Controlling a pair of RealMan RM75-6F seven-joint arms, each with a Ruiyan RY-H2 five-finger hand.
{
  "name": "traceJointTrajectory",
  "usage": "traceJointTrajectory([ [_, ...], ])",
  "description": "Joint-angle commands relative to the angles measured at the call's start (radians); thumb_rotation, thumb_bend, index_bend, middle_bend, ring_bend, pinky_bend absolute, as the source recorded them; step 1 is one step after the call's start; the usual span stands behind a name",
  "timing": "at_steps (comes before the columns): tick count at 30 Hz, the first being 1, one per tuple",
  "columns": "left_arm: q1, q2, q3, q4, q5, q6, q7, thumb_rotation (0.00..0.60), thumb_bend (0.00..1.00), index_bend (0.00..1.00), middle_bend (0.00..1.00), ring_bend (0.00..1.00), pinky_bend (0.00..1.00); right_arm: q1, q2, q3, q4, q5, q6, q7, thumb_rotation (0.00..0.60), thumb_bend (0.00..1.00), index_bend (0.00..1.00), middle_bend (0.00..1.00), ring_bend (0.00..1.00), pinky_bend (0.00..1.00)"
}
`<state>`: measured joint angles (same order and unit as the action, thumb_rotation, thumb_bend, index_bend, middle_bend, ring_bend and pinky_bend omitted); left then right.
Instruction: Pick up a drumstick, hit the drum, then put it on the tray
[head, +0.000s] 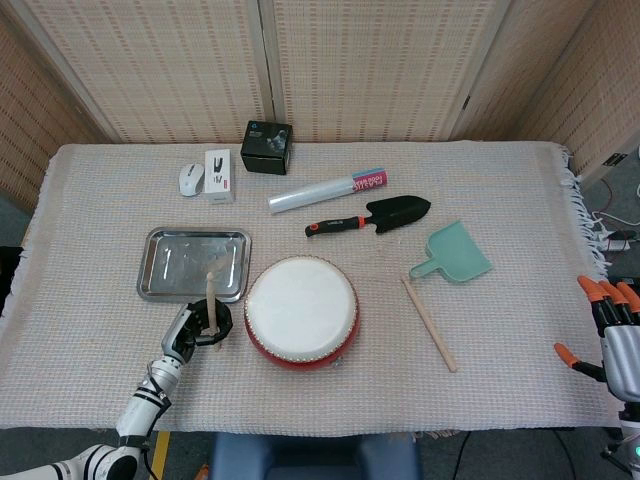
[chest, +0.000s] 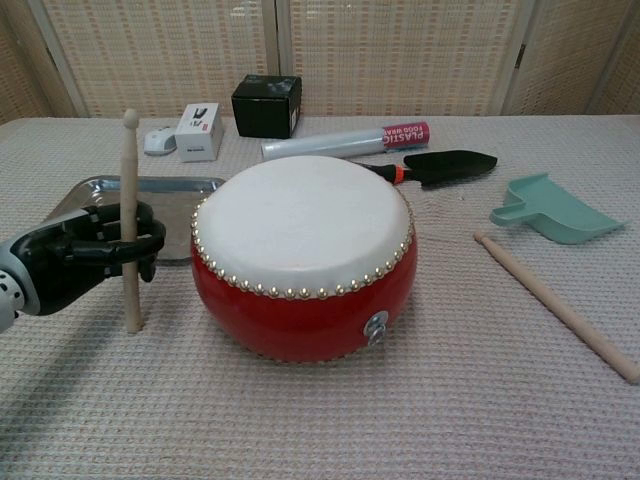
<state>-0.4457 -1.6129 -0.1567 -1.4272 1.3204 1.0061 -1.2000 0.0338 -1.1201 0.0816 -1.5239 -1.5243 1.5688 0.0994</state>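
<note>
The clear film roll (chest: 345, 140) carried a pink label that read "PLASTIC FOOD WRAP", seen upside down in the chest view. The black box (head: 266, 146) bore a small blue mark and the white box (head: 219, 162) a black and red print, both too small to read.

The left robot hand (chest: 85, 255), black, was clamped around a plain wooden drumstick (chest: 129, 215) that stood nearly upright just beside the left wall of the red drum with a white skin (chest: 303, 255), its rounded tip up. Whether its lower end touched the bench (head: 520, 180) could not be told. The steel tray (head: 194, 263) lay behind that hand, partly hidden by it in the chest view.

A second wooden drumstick (head: 429, 323) lay flat to the drum's right, its near end cut off in the chest view. The right robot hand (head: 608, 330), orange-tipped with its fingers apart and holding nothing, sat at the head view's right edge, partly cut off.
</note>
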Motion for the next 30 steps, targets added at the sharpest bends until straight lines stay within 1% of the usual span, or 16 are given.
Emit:
traceJointTrajectory([
  [1,0.007,0.006,-0.002,0.002,0.018,0.004,-0.030,0.600,0.29,0.61,0.66,0.60,0.62,0.000,0.000,0.000,-0.002,0.000,-0.001,-0.002,0.600,0.16,0.07,0.12,0.00,0.08],
  [6,0.017,0.020,0.011,0.013,0.051,0.007,-0.078,0.599,0.27,0.62,0.66,0.60,0.62,0.003,0.002,0.002,-0.008,0.000,-0.002,-0.009,0.600,0.16,0.07,0.12,0.00,0.08],
  [9,0.021,0.024,0.016,0.024,0.063,0.003,-0.122,0.571,0.25,0.62,0.66,0.60,0.62,0.004,0.003,0.003,-0.014,-0.003,-0.003,-0.016,0.600,0.16,0.07,0.12,0.00,0.08],
  [13,0.024,0.033,0.018,0.036,0.077,0.001,-0.176,0.488,0.24,0.62,0.66,0.60,0.61,0.007,0.004,0.003,-0.022,-0.006,-0.004,-0.025,0.600,0.16,0.07,0.12,0.00,0.08],
  [14,0.024,0.034,0.019,0.039,0.079,0.001,-0.182,0.451,0.24,0.62,0.66,0.60,0.61,0.008,0.005,0.003,-0.024,-0.006,-0.005,-0.027,0.600,0.16,0.07,0.12,0.00,0.08],
  [16,0.024,0.037,0.019,0.044,0.084,0.002,-0.195,0.412,0.24,0.62,0.65,0.60,0.61,0.009,0.006,0.003,-0.030,-0.007,-0.006,-0.032,0.600,0.16,0.07,0.12,0.00,0.08],
  [17,0.024,0.038,0.020,0.046,0.087,0.003,-0.196,0.403,0.24,0.62,0.65,0.60,0.61,0.009,0.006,0.003,-0.032,-0.009,-0.006,-0.035,0.600,0.16,0.07,0.12,0.00,0.08],
  [22,0.022,0.024,0.029,0.069,0.092,0.005,-0.154,0.404,0.24,0.64,0.67,0.62,0.62,0.008,0.007,0.002,-0.039,-0.010,-0.003,-0.043,0.600,0.16,0.07,0.12,0.00,0.08],
  [26,0.019,0.001,0.025,0.088,0.077,0.005,-0.110,0.404,0.24,0.67,0.73,0.69,0.65,0.006,0.008,0.003,-0.044,-0.009,0.001,-0.046,0.600,0.16,0.07,0.12,0.00,0.08],
  [30,0.018,-0.011,0.024,0.101,0.071,0.005,-0.084,0.401,0.24,0.68,0.76,0.72,0.67,0.006,0.010,0.004,-0.048,-0.010,0.002,-0.050,0.600,0.16,0.07,0.12,0.00,0.08],
])
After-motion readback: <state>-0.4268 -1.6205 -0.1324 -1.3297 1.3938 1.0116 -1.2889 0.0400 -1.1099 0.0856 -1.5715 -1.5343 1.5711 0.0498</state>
